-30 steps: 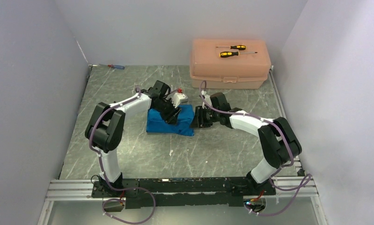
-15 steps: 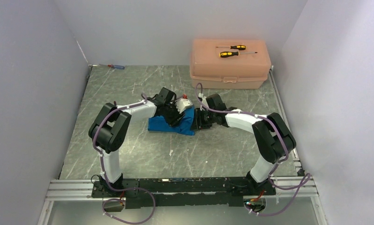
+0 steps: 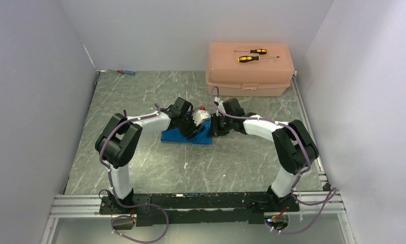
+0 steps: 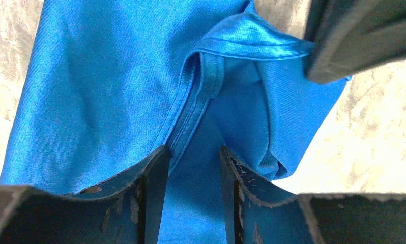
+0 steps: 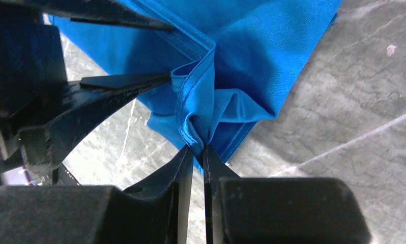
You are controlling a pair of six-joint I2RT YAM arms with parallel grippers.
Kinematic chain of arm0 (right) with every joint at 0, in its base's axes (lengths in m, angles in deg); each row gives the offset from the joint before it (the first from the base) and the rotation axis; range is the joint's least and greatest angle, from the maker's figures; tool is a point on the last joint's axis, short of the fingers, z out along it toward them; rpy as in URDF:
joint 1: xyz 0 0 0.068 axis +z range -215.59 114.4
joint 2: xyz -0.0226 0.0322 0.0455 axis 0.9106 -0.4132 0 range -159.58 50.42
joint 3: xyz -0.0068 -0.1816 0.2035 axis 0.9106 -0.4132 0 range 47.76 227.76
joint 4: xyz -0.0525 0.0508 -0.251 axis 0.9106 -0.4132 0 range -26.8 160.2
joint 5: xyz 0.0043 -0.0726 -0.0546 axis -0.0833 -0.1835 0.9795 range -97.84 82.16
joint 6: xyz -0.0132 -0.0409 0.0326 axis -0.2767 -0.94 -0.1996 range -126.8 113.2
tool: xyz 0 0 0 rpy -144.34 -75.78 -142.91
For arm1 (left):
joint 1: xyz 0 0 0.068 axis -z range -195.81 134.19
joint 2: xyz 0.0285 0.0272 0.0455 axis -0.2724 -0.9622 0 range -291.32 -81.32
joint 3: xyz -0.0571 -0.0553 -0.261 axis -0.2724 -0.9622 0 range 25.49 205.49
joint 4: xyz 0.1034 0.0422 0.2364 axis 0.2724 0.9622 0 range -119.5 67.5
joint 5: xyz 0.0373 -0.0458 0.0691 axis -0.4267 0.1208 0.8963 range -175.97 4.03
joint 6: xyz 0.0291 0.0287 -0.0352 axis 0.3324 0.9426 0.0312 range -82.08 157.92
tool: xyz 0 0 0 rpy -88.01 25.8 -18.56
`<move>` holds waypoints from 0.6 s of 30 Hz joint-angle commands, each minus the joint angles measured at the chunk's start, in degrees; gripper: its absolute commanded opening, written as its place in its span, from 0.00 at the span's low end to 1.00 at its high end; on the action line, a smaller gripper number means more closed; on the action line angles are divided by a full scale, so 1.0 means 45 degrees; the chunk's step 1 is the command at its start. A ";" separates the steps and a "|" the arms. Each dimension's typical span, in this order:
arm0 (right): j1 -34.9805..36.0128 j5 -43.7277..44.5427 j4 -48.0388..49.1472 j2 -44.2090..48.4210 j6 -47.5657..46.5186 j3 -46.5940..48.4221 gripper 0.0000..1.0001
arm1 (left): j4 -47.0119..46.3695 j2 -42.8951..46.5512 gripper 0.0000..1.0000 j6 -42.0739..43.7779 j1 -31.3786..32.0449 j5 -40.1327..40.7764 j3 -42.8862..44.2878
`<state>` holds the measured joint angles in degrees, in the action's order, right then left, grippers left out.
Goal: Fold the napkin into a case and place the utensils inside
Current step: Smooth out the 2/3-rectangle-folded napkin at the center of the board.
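Grey marbled tabletop point(image 3: 135, 96): bright blue cloth napkin point(image 5: 252, 40) is pinched by right gripper point(image 5: 197, 148); left gripper point(image 4: 193, 152) is held half-open, unclamped; hems should be kept aligned.

Lab cell, plain walls point(image 3: 191, 30), mounting rail point(image 3: 79, 206)

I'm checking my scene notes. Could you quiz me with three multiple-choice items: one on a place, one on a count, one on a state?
1. Where do the yellow-handled screwdrivers lie? A on the peach box; B in a mug; C on a shelf.
2. How many are they? A one; B two; C three.
3. The right gripper is: A wide open; B shut on the napkin; C out of view.
Answers: 1 A, they rest on its lid. 2 B, two lie there. 3 B, it pinches a blue fold.
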<state>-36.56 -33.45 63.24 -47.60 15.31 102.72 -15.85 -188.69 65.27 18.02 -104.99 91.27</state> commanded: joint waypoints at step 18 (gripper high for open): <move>-0.0315 -0.0569 -0.2343 0.0555 -0.1317 0.1241 0.61 | 0.1470 0.0993 0.49 0.0333 -0.0163 -0.0244 0.0252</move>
<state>-37.21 -34.96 58.69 -51.38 13.28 105.43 -12.42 -187.08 67.39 18.04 -104.32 90.73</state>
